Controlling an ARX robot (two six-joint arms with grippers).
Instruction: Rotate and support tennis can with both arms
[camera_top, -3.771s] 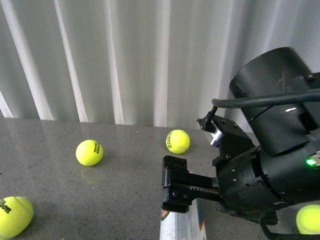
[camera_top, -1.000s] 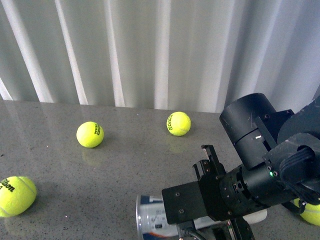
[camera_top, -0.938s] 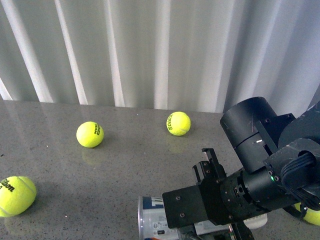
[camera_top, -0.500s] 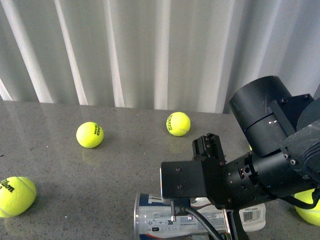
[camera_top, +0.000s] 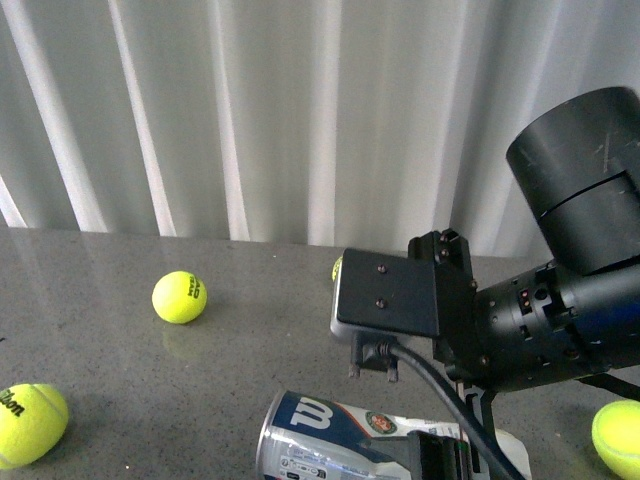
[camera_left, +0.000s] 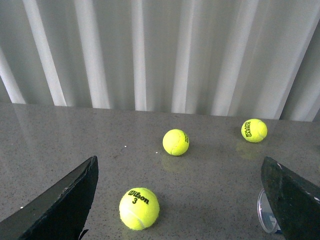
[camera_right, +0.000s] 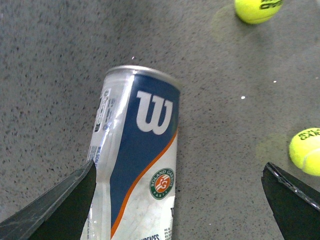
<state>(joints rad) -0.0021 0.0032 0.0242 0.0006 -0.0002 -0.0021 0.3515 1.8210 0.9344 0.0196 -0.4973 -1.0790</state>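
The right arm (camera_top: 560, 300) hogs the right side of the front view: fat cylindrical joint (camera_top: 580, 170) up top, forearm angled down and to the left, black cable (camera_top: 450, 400) dangling off it. The right gripper (camera_right: 178, 167) has its fingers (camera_right: 55, 205) spread wide. Same deal with the left gripper (camera_left: 178, 161), fingers (camera_left: 60, 200) wide apart, aimed forward and slightly down.

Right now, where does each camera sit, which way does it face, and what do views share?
Front view: on the body, facing across the grey speckled table to the white pleated curtain; bulky black right arm above the lying blue-white-orange tennis can.
Left wrist view: on the left wrist, facing the curtain; open left gripper frames three yellow tennis balls.
Right wrist view: on the right wrist, looking down; open right gripper flanks the can.
Shared: all show the can; the left wrist only its rim.
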